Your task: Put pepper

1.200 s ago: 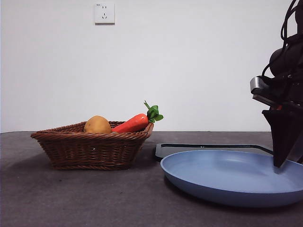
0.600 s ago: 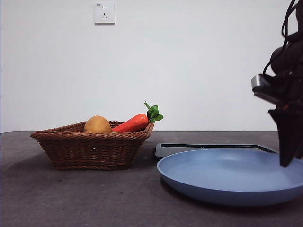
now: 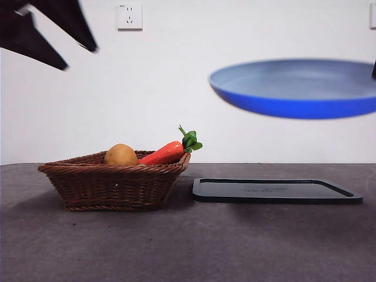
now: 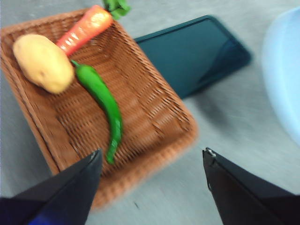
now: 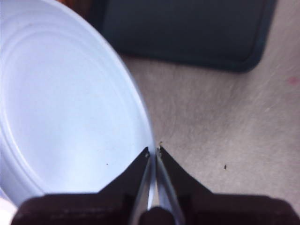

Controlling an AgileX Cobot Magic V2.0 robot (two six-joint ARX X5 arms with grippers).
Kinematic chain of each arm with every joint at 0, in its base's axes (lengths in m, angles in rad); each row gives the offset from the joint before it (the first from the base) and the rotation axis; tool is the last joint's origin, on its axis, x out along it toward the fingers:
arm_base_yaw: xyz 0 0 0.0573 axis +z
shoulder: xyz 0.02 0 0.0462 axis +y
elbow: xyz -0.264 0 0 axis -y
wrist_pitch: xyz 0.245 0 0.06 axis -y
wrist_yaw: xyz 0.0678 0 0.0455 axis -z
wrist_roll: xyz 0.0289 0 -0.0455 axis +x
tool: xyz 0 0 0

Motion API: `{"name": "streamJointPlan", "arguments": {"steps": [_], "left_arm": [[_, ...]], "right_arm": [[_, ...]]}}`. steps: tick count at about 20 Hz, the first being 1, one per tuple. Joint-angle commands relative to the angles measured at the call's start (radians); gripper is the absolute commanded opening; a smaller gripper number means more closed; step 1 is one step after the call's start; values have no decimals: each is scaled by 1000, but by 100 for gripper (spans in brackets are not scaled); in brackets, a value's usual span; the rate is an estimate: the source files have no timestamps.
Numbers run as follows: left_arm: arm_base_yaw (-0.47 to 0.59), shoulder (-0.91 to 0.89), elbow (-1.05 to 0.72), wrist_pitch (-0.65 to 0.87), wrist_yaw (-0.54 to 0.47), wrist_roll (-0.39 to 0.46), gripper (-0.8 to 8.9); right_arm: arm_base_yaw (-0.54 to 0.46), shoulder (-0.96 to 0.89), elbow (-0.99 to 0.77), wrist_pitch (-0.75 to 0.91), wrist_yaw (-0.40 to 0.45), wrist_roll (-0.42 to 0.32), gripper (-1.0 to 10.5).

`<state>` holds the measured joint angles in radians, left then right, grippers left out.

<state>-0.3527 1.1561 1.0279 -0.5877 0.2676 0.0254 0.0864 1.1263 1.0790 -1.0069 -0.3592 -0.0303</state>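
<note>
A brown wicker basket (image 3: 114, 179) was seen standing on the dark grey table (image 3: 176, 247), nearest to the front camera on its left side. In it, a tan potato (image 3: 120, 155) and an orange carrot (image 3: 163, 153) with a green leafy top rose above the rim, the carrot's leaves overhanging the basket's edge. The pepper (image 4: 101, 101) could not be made out from the front; in the left wrist view it was shown lying on the basket's floor, its stem end just beside the potato and the carrot, its tip pointing away from them.

Just beside the basket, a flat black tray (image 3: 276, 190) was laid on the table.

Above the tray, well clear of the table, a blue plate (image 3: 294, 88) was held in the air, roughly level. The rim of the plate was seen clamped between the closed jaws of the right gripper (image 5: 153, 152) in the right wrist view, the tray and table lying below it.

The left gripper (image 4: 150, 159) was held above the basket with its jaws wide apart and nothing between them; in the front view it appeared as two black tips at the upper left corner.

On the white wall behind, a wall socket (image 3: 130, 16) was mounted.
</note>
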Motion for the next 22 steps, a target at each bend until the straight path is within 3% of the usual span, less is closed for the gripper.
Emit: {"name": "streamJointPlan", "arguments": {"steps": [1, 10, 20, 22], "left_arm": [[-34, 146, 83, 21, -67, -6, 375], [-87, 629, 349, 19, -216, -6, 374], [-90, 781, 362, 90, -239, -27, 374], [-93, 781, 362, 105, -241, -26, 333]], "right_arm": [[-1, -28, 18, 3, -8, 35, 2], [-1, -67, 18, 1, -10, 48, 2], [-1, -67, 18, 4, -9, 47, 2], [-1, -67, 18, 6, -9, 45, 2]]}}
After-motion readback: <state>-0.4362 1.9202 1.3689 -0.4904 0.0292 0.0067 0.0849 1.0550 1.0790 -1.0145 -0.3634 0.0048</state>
